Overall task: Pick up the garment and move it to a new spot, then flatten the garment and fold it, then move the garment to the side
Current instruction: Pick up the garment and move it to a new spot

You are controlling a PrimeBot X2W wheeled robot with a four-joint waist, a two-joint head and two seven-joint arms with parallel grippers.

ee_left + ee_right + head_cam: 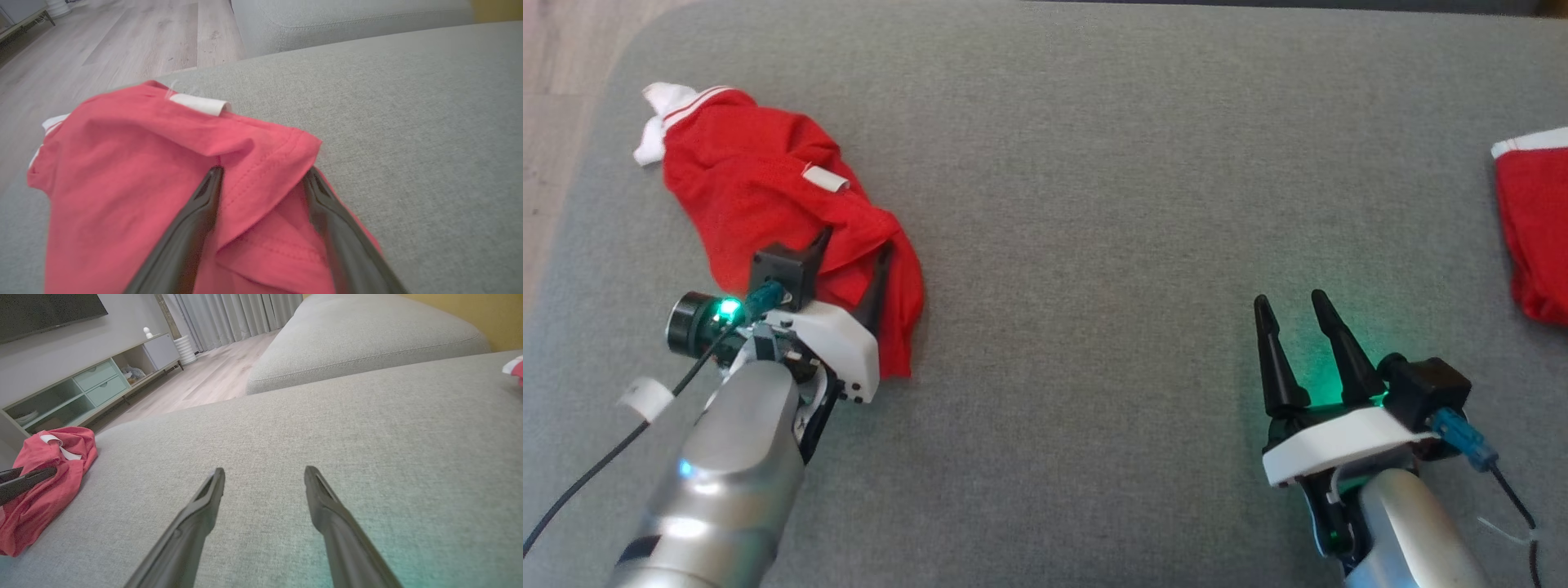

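Left gripper [855, 242] spread astride garment [743, 171], white label [825, 179]

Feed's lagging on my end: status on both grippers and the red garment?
Left gripper open, astride a fold of the crumpled red garment. Right gripper open, empty. Second red cloth far right, not in the way.

I work over a grey sofa seat [1094, 147]. A second cushion [367, 343] lies beyond it, with a yellow wall [470, 314] behind. Pale wood floor [122, 41] runs to grey curtains [245, 310]. Along a grey wall [61, 351] stands a low cabinet [81, 388] with pale green drawers, under a dark screen [41, 310].
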